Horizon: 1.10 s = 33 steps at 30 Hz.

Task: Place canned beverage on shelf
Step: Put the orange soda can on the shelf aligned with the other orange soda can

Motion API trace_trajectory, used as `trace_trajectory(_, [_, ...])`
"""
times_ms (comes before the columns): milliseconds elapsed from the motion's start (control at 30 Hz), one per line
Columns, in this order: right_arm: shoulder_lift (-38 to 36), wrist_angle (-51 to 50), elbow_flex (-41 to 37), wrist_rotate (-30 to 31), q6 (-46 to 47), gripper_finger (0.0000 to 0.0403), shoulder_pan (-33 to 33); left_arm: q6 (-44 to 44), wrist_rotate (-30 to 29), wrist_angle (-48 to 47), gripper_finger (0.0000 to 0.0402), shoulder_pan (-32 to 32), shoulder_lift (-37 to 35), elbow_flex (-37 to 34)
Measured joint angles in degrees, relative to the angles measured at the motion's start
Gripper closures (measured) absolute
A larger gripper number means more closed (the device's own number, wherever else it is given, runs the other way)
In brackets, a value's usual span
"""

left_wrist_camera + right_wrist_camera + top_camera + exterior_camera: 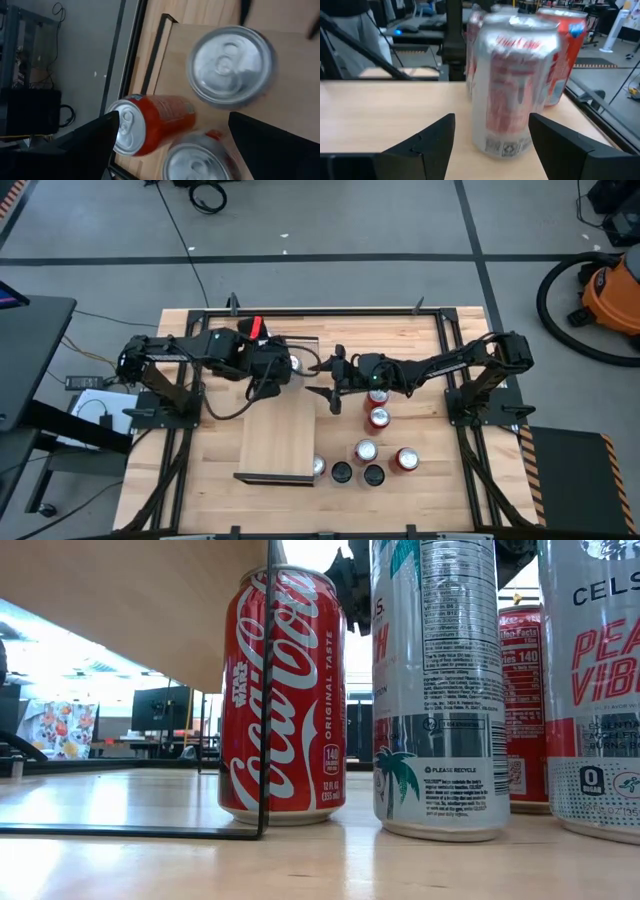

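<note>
The shelf (275, 435) is a pale plywood board raised on a black wire frame (268, 690). Three cans stand upright at its far end. The nearest to my right arm is a silver and red can (512, 80) (230, 65). An orange-red can (565, 50) (155, 120) and a third can (197, 160) stand beyond it. My right gripper (492, 117) (310, 378) points level at the silver can. It is open, one finger on either side, with a gap showing at one finger. My left gripper (175, 117) (280, 375) hangs open above the three cans.
Several more cans stand on the butcher-block table to the shelf's right, among them a red one (378, 418) and two others (405, 460) (365, 450). In the low view a Coca-Cola can (283, 700) and a tall silver can (440, 690) stand beside the shelf's frame.
</note>
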Motion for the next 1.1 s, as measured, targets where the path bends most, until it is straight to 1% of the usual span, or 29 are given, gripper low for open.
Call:
trace_trajectory(133, [-2.76, -4.36, -0.02, -0.38, 0.41, 0.0139, -0.49, -1.09, 0.79, 0.08, 0.0015, -2.74, 0.03, 3.29])
trace_trajectory(200, [-4.7, -6.74, -0.02, -0.43, -0.41, 0.0139, -0.4, -2.49, 3.53, 1.19, 0.0015, -4.39, 0.02, 5.76])
trace_trajectory(267, [-7.02, -10.65, 0.0, -0.45, -1.39, 0.0139, -0.18, -2.93, 7.63, 3.95, 0.0015, -6.05, -0.11, 7.56])
trace_trajectory(333, [-9.57, -15.03, -0.02, -0.44, -2.28, 0.0139, 0.13, -3.11, 10.48, 6.72, 0.0015, -7.86, -0.1, 8.29])
trace_trajectory(400, [-12.49, -19.29, -0.02, -0.05, -3.09, 0.0139, 0.36, -3.0, 10.5, 7.95, 0.0015, -9.84, -0.07, 8.3])
trace_trajectory(467, [-14.95, -22.73, 0.0, 1.09, -3.26, 0.0139, 0.65, -3.08, 8.54, 7.24, 0.0015, -11.6, -0.07, 8.15])
trace_trajectory(600, [-18.85, -28.98, -0.02, 1.59, -3.04, 0.0139, 1.29, -3.08, 4.3, 9.41, 0.0015, -14.26, 0.0, 4.38])
trace_trajectory(733, [-21.84, -33.79, -0.02, 1.61, -2.99, 0.0139, 2.47, -0.3, 4.27, 15.55, 0.0015, -17.69, -0.03, 0.23])
trace_trajectory(867, [-23.26, -37.74, -0.02, 1.88, -2.54, 0.0139, 4.84, 4.74, 6.04, 23.87, 0.0015, -20.17, -0.03, -4.53])
trace_trajectory(967, [-23.28, -39.46, -0.02, 5.6, -2.6, 0.0139, 7.1, 7.66, 6.09, 28.45, 0.0022, -21.81, -0.62, -8.9])
trace_trajectory(1100, [-22.54, -38.75, -0.02, 10.76, -2.97, 0.0135, 9.18, 8.62, 6.19, 32.87, 0.0048, -23.03, -3.47, -15.19])
